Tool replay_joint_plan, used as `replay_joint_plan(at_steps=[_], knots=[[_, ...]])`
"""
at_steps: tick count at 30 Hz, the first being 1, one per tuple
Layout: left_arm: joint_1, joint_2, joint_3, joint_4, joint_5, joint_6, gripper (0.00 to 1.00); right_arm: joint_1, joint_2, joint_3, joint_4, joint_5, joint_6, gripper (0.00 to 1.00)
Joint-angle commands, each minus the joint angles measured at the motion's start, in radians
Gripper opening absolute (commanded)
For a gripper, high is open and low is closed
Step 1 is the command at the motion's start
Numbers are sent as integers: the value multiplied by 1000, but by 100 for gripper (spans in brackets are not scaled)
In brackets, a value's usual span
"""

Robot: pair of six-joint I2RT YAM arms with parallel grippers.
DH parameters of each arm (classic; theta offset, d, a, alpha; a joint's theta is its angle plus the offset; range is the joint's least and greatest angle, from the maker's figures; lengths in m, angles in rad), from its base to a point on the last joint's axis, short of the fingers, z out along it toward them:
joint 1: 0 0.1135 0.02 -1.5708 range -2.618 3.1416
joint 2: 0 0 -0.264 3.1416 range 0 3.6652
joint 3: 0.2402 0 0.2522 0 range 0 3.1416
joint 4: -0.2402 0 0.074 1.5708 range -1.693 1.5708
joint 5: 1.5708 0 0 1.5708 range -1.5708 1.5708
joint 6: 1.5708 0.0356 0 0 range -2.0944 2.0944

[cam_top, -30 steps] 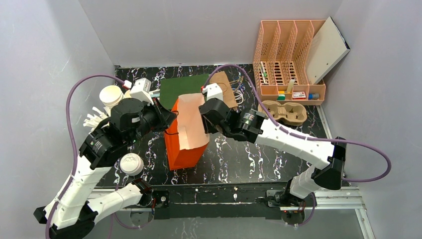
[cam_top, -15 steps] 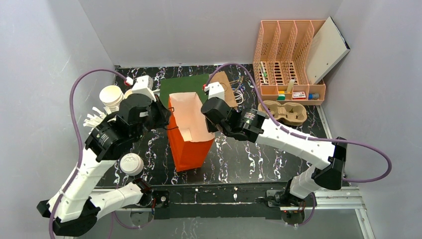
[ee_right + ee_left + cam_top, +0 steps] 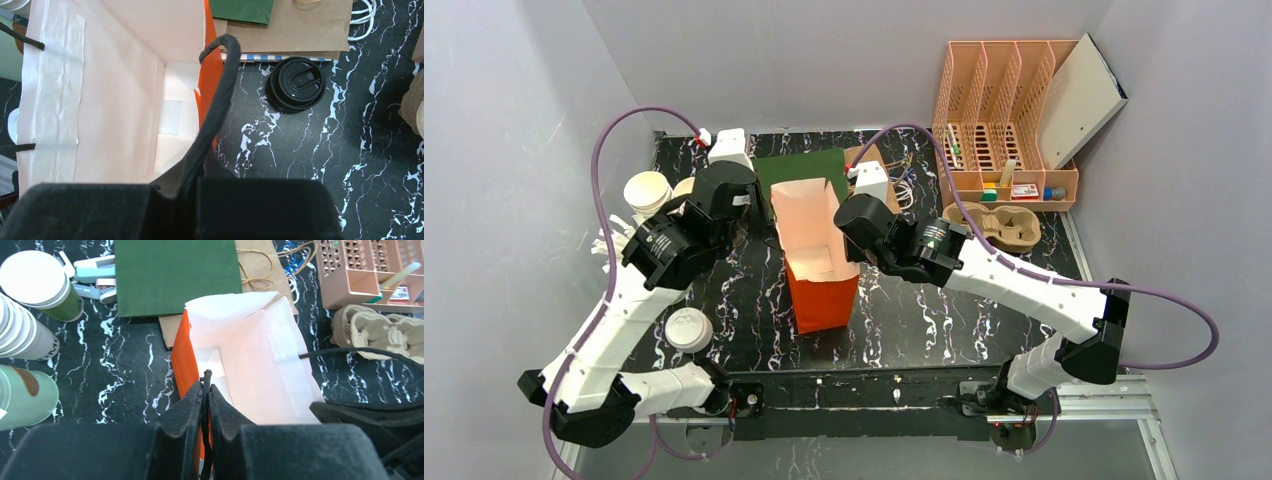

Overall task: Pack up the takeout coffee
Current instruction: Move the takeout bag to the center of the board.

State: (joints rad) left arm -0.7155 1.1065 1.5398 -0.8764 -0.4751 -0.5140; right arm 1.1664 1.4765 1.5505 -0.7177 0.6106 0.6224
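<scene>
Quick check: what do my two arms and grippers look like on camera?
Left arm and right arm: white links, black joints, a purple cable looping to each wrist. Left gripper and right gripper: black, matte fingers.

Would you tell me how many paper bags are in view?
3: the orange bag stands open mid-table, the green bag lies flat behind it, the brown bag flat beside that. More may hide underneath.
</scene>
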Motion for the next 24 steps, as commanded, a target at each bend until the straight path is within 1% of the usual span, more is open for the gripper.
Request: replay_joint_plan(at_steps=[1,2,3,5,6,8,9,10,12,15,18,21,22,24], knots=[[5,26,50,-21,-108,51,8,1,-28,51,-6,40,32,6],[5,36,58,-24,-118,58,9,3,-30,48,1,37,29,9],[6,44,65,-25,-124,64,10,3,-32,46,5,37,27,16],[6,63,95,-51,-124,72,18,3,-34,42,15,36,15,25],[7,70,116,-65,-119,76,27,3,-35,42,15,36,11,29],[6,77,158,-104,-112,78,48,3,-35,42,21,30,-2,31],[6,81,193,-130,-110,78,55,3,-36,42,26,23,-10,31],[6,85,225,-156,-101,78,59,4,-36,44,32,15,-18,32],[6,98,297,-205,-56,69,63,4,-32,46,38,4,-34,35],[6,115,382,-238,50,37,64,4,-26,52,39,-4,-45,38],[5,127,413,-209,190,4,63,4,-28,46,49,-5,-50,38],[6,125,371,-127,358,-43,51,4,-38,36,63,-3,-50,38],[6,125,353,-106,397,-61,45,3,-42,32,66,-2,-50,38],[5,121,318,-81,431,-91,36,3,-50,25,76,0,-50,38]])
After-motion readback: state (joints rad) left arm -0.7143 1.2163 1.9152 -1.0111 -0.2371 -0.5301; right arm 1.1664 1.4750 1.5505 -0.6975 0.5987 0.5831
